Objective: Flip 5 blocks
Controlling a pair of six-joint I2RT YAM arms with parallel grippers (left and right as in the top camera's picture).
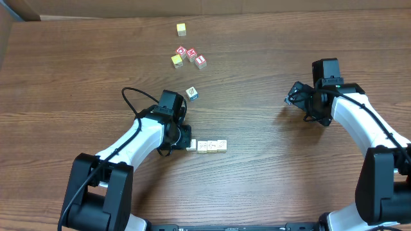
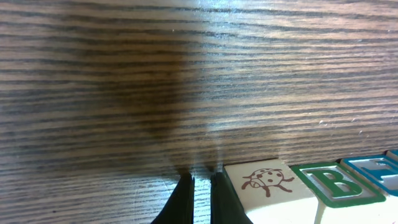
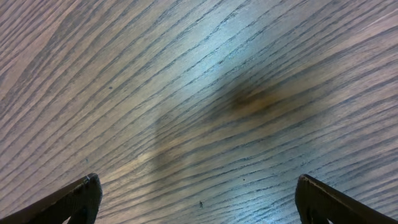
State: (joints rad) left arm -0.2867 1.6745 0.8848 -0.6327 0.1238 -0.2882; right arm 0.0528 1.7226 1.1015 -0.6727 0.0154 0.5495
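Observation:
A row of pale blocks [image 1: 212, 146] lies just right of my left gripper [image 1: 184, 138]. In the left wrist view its fingers [image 2: 200, 182] stand shut, only a thin slit between them and nothing held. Its right finger rests against the left side of the ladybird block [image 2: 267, 185]. Beyond that come a green-letter B block [image 2: 333, 185] and a blue-letter block [image 2: 380, 174]. Another block [image 1: 192, 94] with a blue side lies alone farther back. My right gripper [image 1: 297, 96] hovers open at the right, over bare wood with nothing between its fingers [image 3: 199, 199].
Three red-faced letter cubes [image 1: 191, 54] and a yellow cube [image 1: 176, 60] cluster at the back centre. Another yellow cube [image 1: 182, 29] sits farther back. The left arm's black cable [image 1: 131, 96] loops over the table.

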